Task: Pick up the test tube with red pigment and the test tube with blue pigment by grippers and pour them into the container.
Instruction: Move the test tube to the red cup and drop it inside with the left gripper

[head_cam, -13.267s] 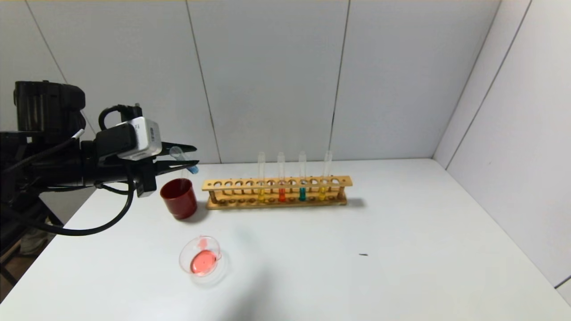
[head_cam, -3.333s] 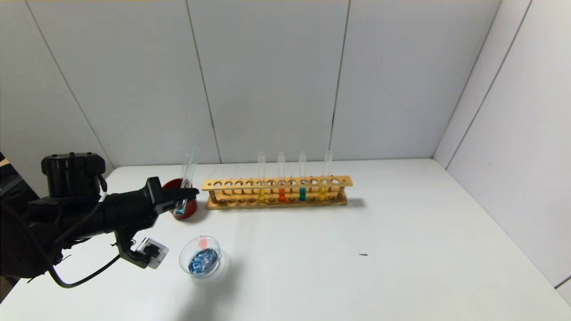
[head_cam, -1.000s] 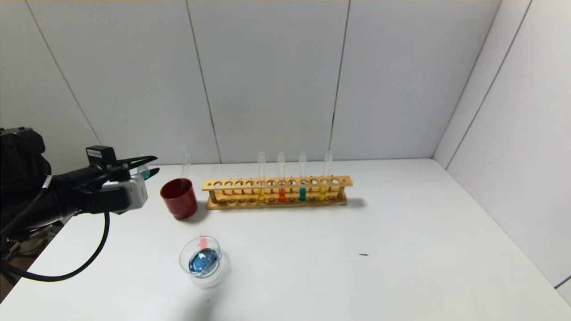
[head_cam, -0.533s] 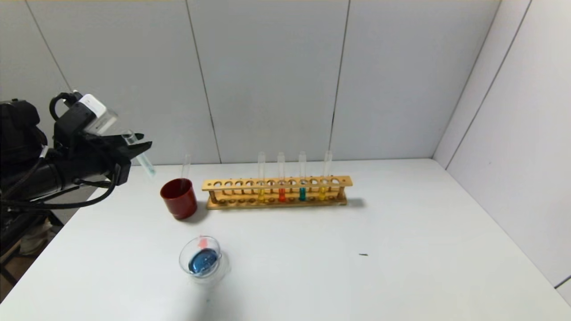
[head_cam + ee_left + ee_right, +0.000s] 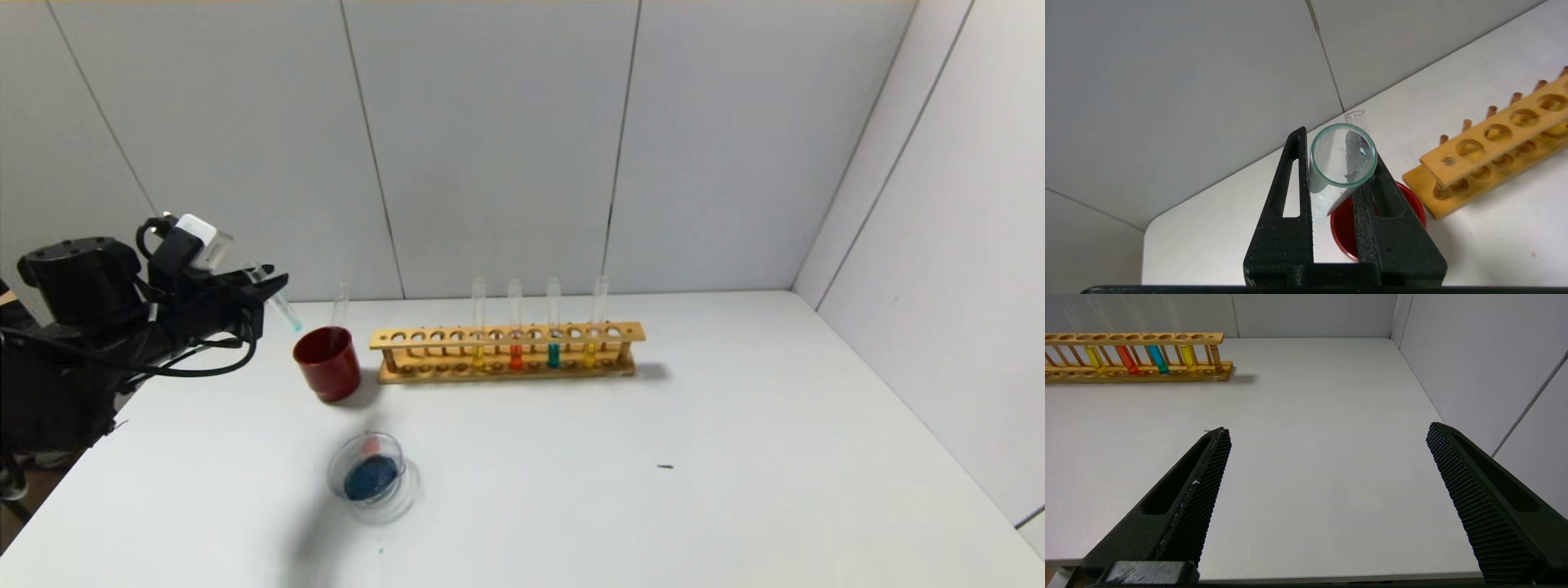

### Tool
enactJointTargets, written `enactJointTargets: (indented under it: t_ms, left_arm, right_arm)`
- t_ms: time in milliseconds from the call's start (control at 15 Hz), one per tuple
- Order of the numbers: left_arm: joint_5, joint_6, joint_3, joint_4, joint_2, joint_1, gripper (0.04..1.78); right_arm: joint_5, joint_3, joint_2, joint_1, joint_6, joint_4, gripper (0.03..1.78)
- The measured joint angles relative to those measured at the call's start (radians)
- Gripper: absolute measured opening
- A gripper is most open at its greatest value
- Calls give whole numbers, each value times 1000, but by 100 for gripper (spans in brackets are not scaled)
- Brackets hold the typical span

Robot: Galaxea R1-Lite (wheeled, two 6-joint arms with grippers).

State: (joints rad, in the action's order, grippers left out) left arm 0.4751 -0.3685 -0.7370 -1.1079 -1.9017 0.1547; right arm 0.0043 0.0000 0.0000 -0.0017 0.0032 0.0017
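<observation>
My left gripper (image 5: 273, 287) hangs at the table's far left, shut on the test tube with blue pigment (image 5: 278, 305). That tube is nearly empty, with a blue trace at its round end, and it tilts down towards the red cup (image 5: 326, 363). In the left wrist view the tube's open mouth (image 5: 1331, 165) sits between the black fingers (image 5: 1286, 196), above the cup (image 5: 1345, 234). The container (image 5: 336, 478) holds dark blue liquid near the front left. A tube of orange-red liquid (image 5: 515, 356) stands in the rack (image 5: 506, 336). My right gripper (image 5: 1327, 428) is open and holds nothing.
An empty tube (image 5: 340, 304) leans in the red cup. The wooden rack also holds a teal-blue tube (image 5: 553, 354) and two yellow ones. White walls close the back and right. A small dark speck (image 5: 665, 466) lies on the table.
Over the last second the left arm rolled its wrist, rose, then came down and right. The held tube's round end now hangs close to the red cup's left rim.
</observation>
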Motion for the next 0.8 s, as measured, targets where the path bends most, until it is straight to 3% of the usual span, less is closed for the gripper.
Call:
enactJointTargets:
  t_ms: [200,800]
  left_arm:
    - [8,10,7,-123,-79,-11,32]
    - [37,1,14,-56,32,-14,32]
  right_arm:
    - [0,0,0,0,0,0,175]
    - [0,0,0,0,0,0,175]
